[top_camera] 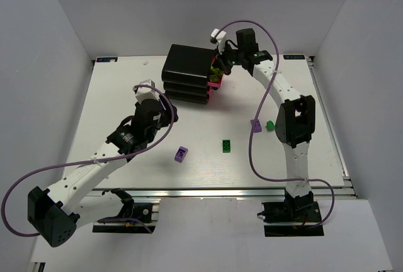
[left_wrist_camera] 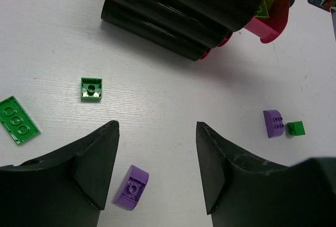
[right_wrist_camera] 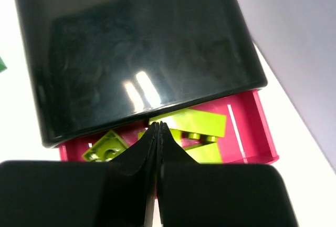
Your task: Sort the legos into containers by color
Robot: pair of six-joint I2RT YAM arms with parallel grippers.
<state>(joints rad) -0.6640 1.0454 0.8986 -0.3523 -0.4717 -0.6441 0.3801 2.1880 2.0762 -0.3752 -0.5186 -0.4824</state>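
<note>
Legos sit partly sorted: lime ones in your open top drawer (right_wrist_camera: 247,127), the rest loose on the white counter (top_camera: 126,96).

You can see lime-yellow bricks (right_wrist_camera: 191,122) lying in the pulled-out magenta drawer of the glossy black cabinet (top_camera: 187,70), which stands at the far middle of the counter. Your right fingers (right_wrist_camera: 156,132) are pressed together with nothing between them, tips just at the lime bricks in the drawer, beside the cabinet's top edge. Your left fingers (left_wrist_camera: 157,132) are spread wide and empty, hovering above the counter. Near them lie a purple rounded brick (left_wrist_camera: 132,187), a small dark green square brick (left_wrist_camera: 91,89) and a flat green three-stud plate (left_wrist_camera: 17,120). Farther right, another purple brick (left_wrist_camera: 273,123) sits just beside a tiny green one (left_wrist_camera: 296,129).
</note>
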